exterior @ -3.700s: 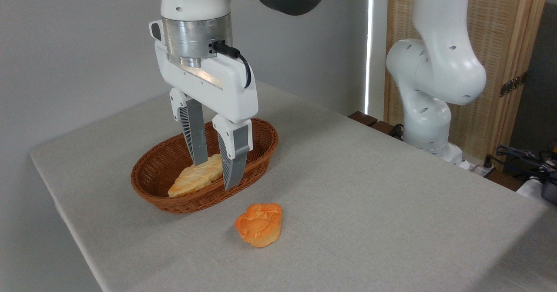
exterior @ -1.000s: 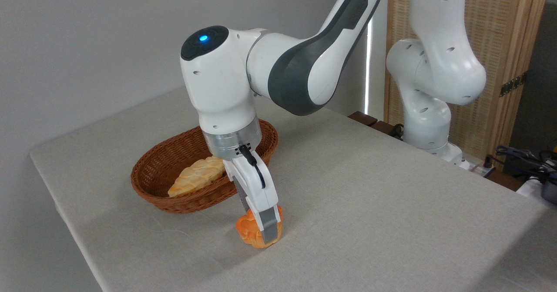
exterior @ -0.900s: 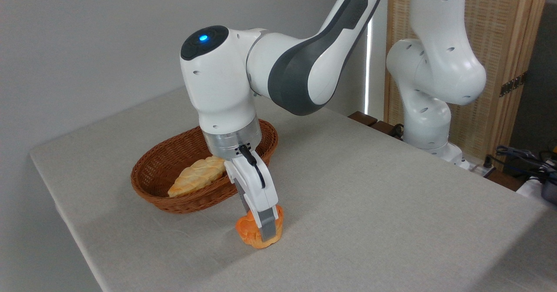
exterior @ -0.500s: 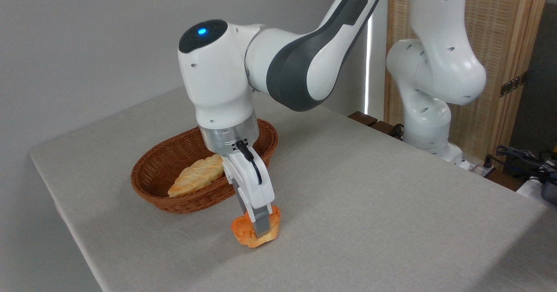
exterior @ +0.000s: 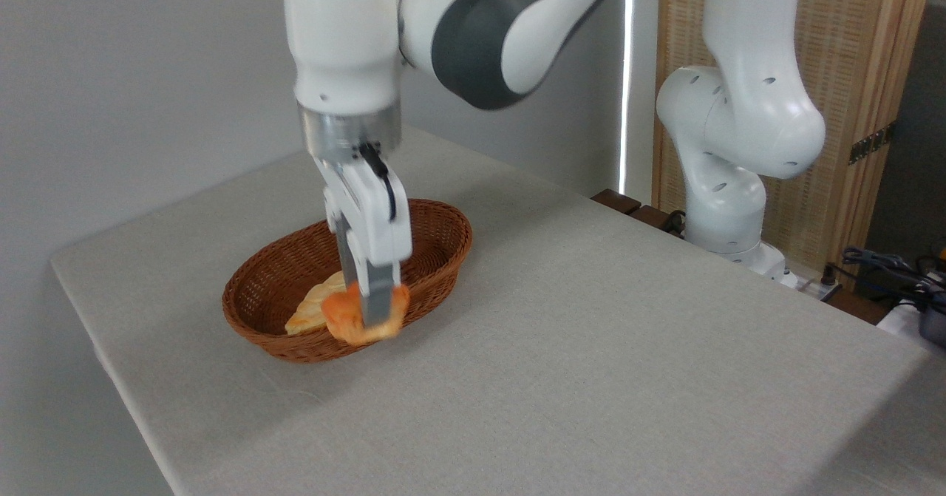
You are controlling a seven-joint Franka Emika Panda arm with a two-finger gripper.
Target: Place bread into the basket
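We are in the transport step. The gripper [exterior: 367, 317] is clenched on the bread [exterior: 362, 321], which hangs clear of the desk [exterior: 591, 348] over the near rim of the basket [exterior: 443, 241], in front of the pale pastry [exterior: 314, 310] lying inside. The next move, in our judgement, calls for carrying the bread a little farther in over the basket floor, lowering it beside the pastry, then releasing. Half a second earlier the bread sat just above the desk, near and right of the basket; it has since been raised and carried left.
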